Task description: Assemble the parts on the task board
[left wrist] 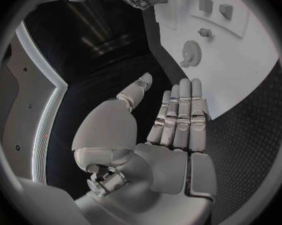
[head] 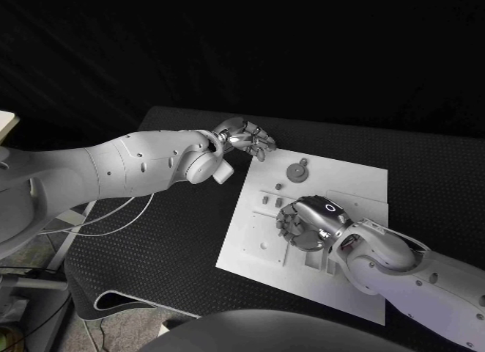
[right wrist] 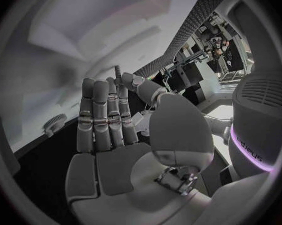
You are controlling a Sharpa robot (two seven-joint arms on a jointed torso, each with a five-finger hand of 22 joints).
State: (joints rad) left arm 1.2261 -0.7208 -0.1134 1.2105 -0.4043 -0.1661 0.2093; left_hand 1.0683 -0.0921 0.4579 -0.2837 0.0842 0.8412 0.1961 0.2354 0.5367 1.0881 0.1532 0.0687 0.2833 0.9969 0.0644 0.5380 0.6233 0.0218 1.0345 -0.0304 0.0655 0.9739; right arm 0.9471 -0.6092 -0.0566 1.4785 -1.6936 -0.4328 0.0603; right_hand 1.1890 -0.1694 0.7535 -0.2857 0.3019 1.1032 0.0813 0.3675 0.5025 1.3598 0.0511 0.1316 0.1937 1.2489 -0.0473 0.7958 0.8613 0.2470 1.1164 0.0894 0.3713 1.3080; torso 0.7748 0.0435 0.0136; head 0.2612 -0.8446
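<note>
**Both hands at the board, a small part held in the right**

My left hand [head: 246, 137] hung at the board's far left corner, fingers straight and close together, thumb apart, nothing in it. My right hand [head: 309, 220] hovered palm-down over the board's middle; its wrist view showed the fingers curled, holding a small part between thumb and finger. The board [head: 354, 180] was a white rectangular plate with slots and recesses, lying skewed on the black table [head: 179, 242]. A grey gear [head: 297, 171] lay flat near its far edge, with small grey parts [head: 276, 186] just beside it.

White task board [head: 354, 183] on black, seemingly dimpled table [head: 190, 235]; grey parts [head: 297, 171].
</note>
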